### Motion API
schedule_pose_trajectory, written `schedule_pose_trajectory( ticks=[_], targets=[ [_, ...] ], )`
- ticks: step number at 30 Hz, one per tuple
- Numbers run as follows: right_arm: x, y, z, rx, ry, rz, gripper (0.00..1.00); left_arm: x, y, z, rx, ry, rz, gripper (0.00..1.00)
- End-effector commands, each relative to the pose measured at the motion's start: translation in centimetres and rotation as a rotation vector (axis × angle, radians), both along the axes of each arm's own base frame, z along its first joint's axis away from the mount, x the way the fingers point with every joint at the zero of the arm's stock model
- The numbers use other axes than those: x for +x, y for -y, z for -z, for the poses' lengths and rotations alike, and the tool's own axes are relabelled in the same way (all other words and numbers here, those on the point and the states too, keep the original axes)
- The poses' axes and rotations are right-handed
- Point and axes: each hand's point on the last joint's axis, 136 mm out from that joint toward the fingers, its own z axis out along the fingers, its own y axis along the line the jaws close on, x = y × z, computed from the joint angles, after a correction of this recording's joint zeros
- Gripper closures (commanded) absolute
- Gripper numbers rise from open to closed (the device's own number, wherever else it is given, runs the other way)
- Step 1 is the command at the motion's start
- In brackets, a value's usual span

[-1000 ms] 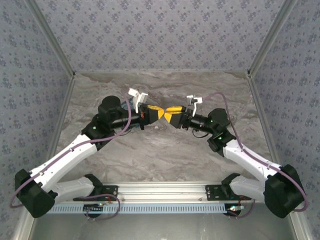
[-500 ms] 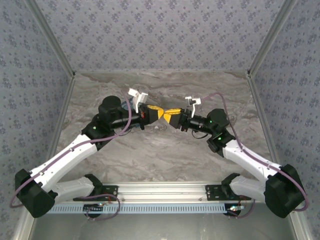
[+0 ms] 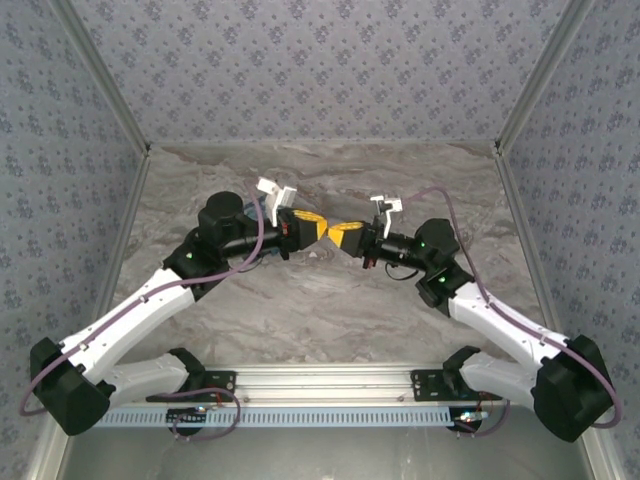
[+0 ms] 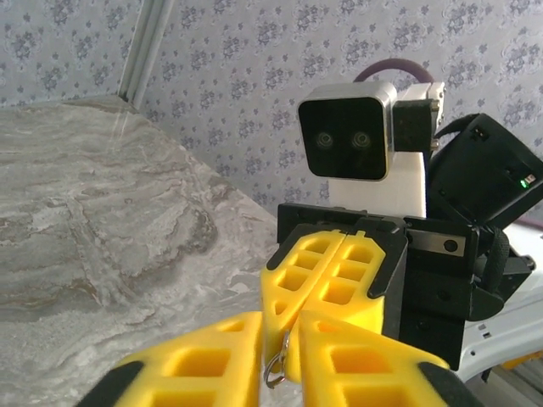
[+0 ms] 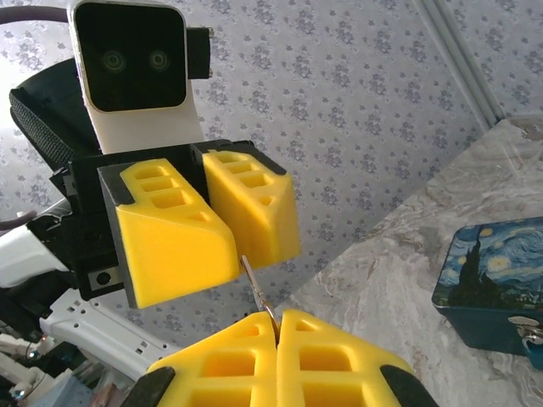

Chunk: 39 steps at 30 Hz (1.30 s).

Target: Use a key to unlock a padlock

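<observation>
Your left arm has held its pose over the past second. The movement is mostly on the right, though the left fingers have begun to open. From above, the right gripper (image 3: 338, 232) has edged in and closed, so its yellow fingers now look narrower than they did. It meets the left gripper (image 3: 316, 227) tip to tip, above the grey marbled tabletop (image 3: 320, 320).

The right wrist view shows your right fingers pressed together on a slim silvery metal strip (image 5: 254, 287), which I take to be the key. It rises from their seam to the underside of the left fingers. In the left wrist view, a small silvery wire ring (image 4: 275, 370) hangs in the narrow slit between the left fingers (key ring or shackle, it is too small to say). Those fingers are close together, but I cannot tell whether they actually pinch anything.

I read the change as a fine adjustment during a handover or regrip, and unlocking has not begun. The blue-and-yellow Starry Night printed box (image 5: 488, 271) sits on the table well off to one side of the meeting point. There is a small silvery fitting (image 5: 528, 329) on its front, cut off by the picture edge. I cannot make out the tiny teal-blue padlock itself, and that fitting is my best guess for where it hangs. Make sure one gripper owns the key before the other lets go.
</observation>
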Motion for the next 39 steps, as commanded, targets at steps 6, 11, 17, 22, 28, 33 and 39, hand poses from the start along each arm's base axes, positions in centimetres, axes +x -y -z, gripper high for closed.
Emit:
schedule_pose_trajectory(
  ticks=[6,11,17,22,28,33,39],
  targets=[
    [1.6,2.9,3.6,-0.118,-0.091,0.188,1.00,3.8,-3.3,0.5,0.098,0.015,-0.195,0.40],
    [2.5,5.4,7.4,-0.251,-0.177,0.322,1.00,8.8,-7.2,5.7,0.252,-0.116,-0.411,0.10],
    [2.9,8.3,10.7,-0.245,-0.302,0.439,1.00,13.0,-9.6,11.6,0.403,-0.233,-0.524,0.01],
    [2.7,10.0,12.7,-0.242,-0.370,0.494,1.00,15.0,-7.8,15.0,0.470,-0.265,-0.447,0.01],
    [2.2,11.0,13.5,-0.246,-0.393,0.520,1.00,17.1,-6.7,18.4,0.524,-0.333,-0.432,0.04],
    [2.1,11.5,13.8,-0.243,-0.402,0.531,1.00,17.5,-5.9,20.5,0.575,-0.364,-0.399,0.05],
    [2.1,11.6,14.0,-0.247,-0.403,0.532,1.00,17.3,-5.0,21.5,0.590,-0.374,-0.359,0.07]
  ],
)
